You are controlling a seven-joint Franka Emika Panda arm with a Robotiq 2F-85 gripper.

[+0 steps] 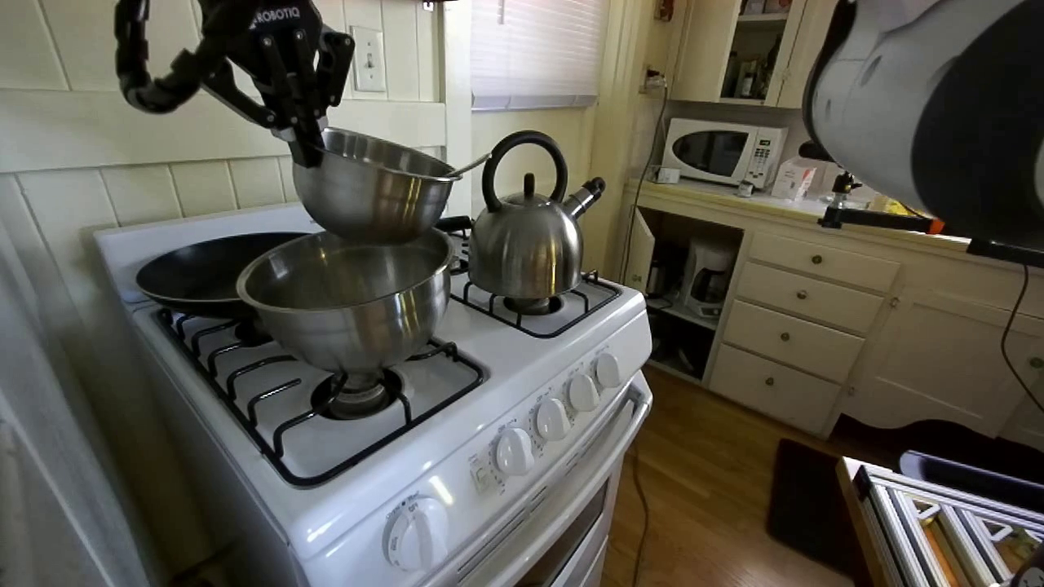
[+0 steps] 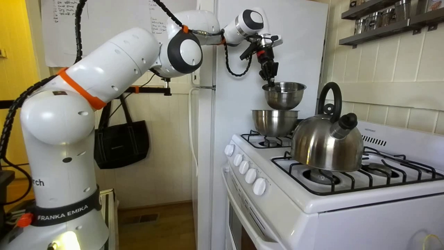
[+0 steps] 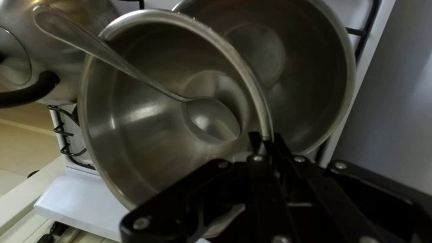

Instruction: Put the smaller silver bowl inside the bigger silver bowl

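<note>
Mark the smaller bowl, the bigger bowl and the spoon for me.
Smaller bowl (image 1: 375, 194), in an exterior view: its outer wall.
Bigger bowl (image 2: 275, 123), in an exterior view: its outer wall.
Spoon (image 3: 212, 118), in the wrist view: its scoop.

White arm (image 2: 116, 64), orange bands (image 2: 82, 91), black hand (image 3: 266, 137)

Your wrist view looks steeply down from very near — the gripper (image 3: 266, 137) at the bottom edge — into the smaller silver bowl (image 3: 152, 128). In an exterior view you look down on the stove (image 1: 522, 359) from close by, toward the drawers (image 1: 816, 326). In an exterior view you face the refrigerator (image 2: 301, 52) past the kettle (image 2: 326, 149), nearly level. Those 2 look roughly opposite ways; all 3 share that bowl, the bigger silver bowl (image 3: 310, 91) and the kettle.
</note>
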